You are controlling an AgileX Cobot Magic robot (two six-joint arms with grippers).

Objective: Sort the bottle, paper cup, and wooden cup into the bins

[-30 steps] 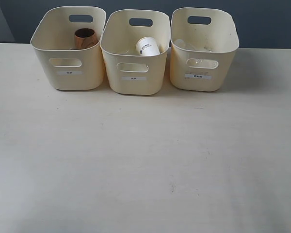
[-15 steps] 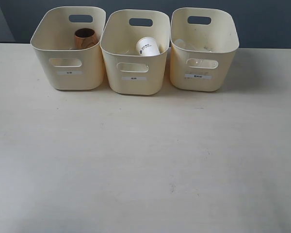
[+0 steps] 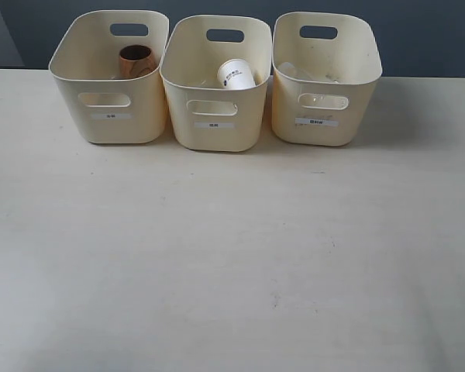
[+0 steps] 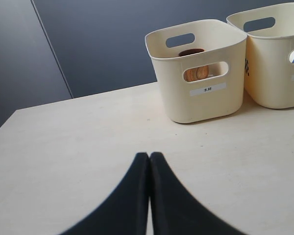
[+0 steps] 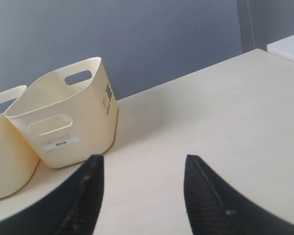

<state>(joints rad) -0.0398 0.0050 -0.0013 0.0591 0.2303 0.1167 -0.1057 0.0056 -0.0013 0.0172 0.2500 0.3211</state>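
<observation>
Three cream bins stand in a row at the table's back. The wooden cup (image 3: 136,60) sits in the left bin (image 3: 108,116); it shows through that bin's cut-out as the wooden cup (image 4: 197,73). The white paper cup (image 3: 236,75) lies tilted in the middle bin (image 3: 215,124). The clear bottle (image 3: 319,100) is faintly visible through the handle hole of the right bin (image 3: 323,124). Neither gripper appears in the exterior view. My left gripper (image 4: 150,155) is shut and empty above the table. My right gripper (image 5: 144,164) is open and empty, near the right bin (image 5: 63,122).
The pale table (image 3: 232,256) stretches in front of the bins. A dark wall runs behind them. A white surface (image 5: 289,46) shows past the table's corner in the right wrist view.
</observation>
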